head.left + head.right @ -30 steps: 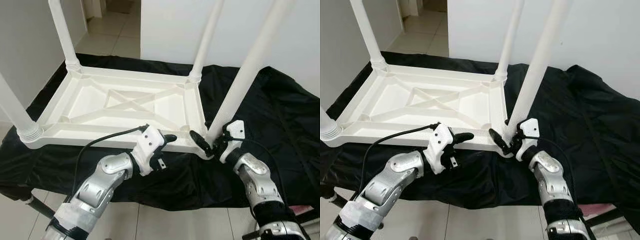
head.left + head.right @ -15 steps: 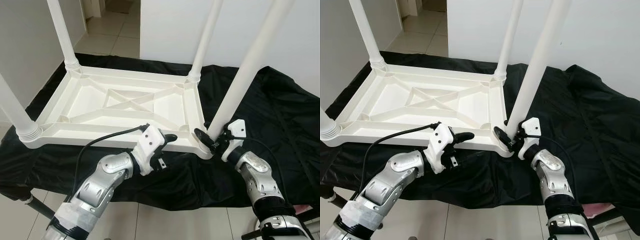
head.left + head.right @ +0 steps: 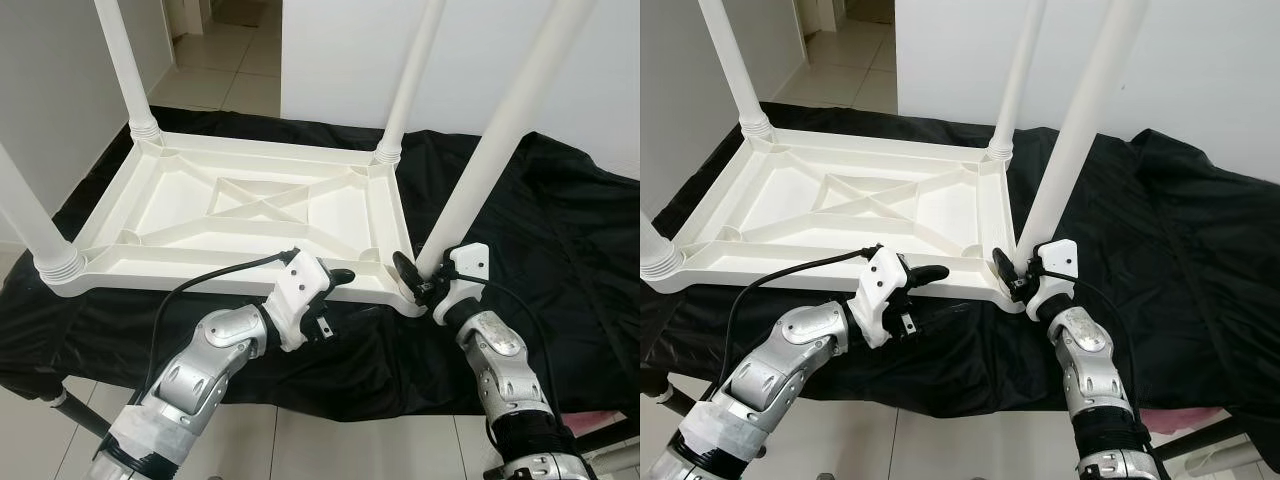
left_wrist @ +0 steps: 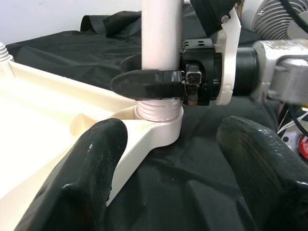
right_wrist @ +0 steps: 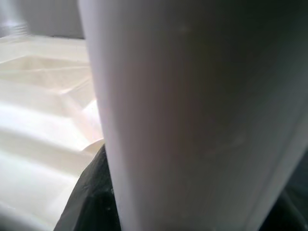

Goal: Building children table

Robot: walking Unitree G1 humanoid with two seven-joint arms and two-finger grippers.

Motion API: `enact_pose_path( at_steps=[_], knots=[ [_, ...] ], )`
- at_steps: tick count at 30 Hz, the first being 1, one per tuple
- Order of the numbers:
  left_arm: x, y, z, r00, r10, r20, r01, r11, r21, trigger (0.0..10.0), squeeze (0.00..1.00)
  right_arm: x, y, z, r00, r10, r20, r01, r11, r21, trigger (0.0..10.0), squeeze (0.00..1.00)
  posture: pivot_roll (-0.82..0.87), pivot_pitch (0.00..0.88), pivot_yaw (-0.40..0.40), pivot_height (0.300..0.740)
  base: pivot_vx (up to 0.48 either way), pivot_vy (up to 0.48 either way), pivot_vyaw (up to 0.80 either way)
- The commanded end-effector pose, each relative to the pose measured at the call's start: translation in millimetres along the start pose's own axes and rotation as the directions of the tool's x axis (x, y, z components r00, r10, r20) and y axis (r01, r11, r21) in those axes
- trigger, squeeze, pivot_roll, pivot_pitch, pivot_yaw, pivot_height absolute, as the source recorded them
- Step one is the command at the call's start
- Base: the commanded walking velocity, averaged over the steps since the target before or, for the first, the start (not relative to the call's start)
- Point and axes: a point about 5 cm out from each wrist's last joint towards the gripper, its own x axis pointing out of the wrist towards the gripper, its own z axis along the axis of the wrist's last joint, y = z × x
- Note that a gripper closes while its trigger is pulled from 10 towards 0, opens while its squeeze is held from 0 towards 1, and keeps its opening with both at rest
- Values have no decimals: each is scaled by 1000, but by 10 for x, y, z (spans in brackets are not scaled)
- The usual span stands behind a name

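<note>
Right gripper [image 3: 418, 283] is clamped around the leg [image 3: 487, 170] just above its socket, keeping it seated. Left gripper [image 3: 335, 279], fingers apart and empty, rests against the tabletop [image 3: 230, 215] rim nearby, bracing it.

Table leg [image 3: 490, 160] between tabletop [image 3: 250, 215] and wall [image 3: 360, 60]

All four table legs [image 3: 500, 130] run off the top or left edge (tips unseen).

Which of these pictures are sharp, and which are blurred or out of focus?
Left and right eye views: sharp and evenly lit, with soft sheen on the black cloth. Left wrist view: the table leg and right gripper are crisp, its own fingers blurred. Right wrist view: the leg is very close, soft and shaded.
</note>
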Motion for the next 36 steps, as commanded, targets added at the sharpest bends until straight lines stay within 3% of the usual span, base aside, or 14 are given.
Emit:
enact_pose_path(
  at_steps=[1,4,10,12,16,18,23,24,25,31,36],
  knots=[
    [14,-59,1,998,-61,-3,61,998,4,10000,0,-38,-15,-78,997,-54,-52,54,999,3,10000,0,5,0,-61,740,0,0,0],
    [16,-66,-3,998,-63,-5,63,998,7,10000,0,-83,25,-98,979,-194,-61,196,980,29,10000,0,9,0,-68,740,0,0,0],
    [15,-61,-3,998,-57,-3,57,998,5,10000,0,-148,63,-122,934,-345,-92,347,938,9,10000,0,10,0,-71,740,0,0,0],
    [14,-59,-7,999,-54,-2,54,999,3,10000,0,-130,168,-156,908,-402,-116,411,910,57,10000,0,14,0,-74,740,0,0,0],
    [12,-62,-11,999,-53,-3,53,999,2,10000,0,-103,274,-146,900,-416,-130,428,899,92,10000,0,14,0,-74,740,0,0,0],
    [13,-63,-13,998,-55,-4,55,998,3,10000,0,-87,341,-106,920,-376,-112,386,918,87,10000,0,12,0,-75,740,0,0,0],
    [19,-61,-9,998,-57,-3,57,998,4,10000,0,-110,290,-89,922,-372,-109,380,922,70,10000,0,13,0,-82,740,0,0,0],
    [18,-61,-7,998,-56,-2,56,998,3,10000,0,-114,282,-87,921,-375,-109,383,921,70,10000,173,14,0,-84,740,0,0,0],
    [17,-63,-7,998,-55,-2,55,998,3,10000,0,-119,278,-83,919,-378,-109,387,919,76,10000,1000,15,0,-86,740,0,0,0],
    [12,-74,-13,998,-55,-2,55,998,1,10000,0,-123,273,-58,918,-383,-101,390,919,63,10000,1000,16,0,-84,740,0,0,0],
    [12,-74,-14,998,-57,-3,57,998,1,10000,0,-103,210,-33,941,-330,-71,332,943,33,10000,1000,14,0,-80,740,0,0,0]
  ],
)
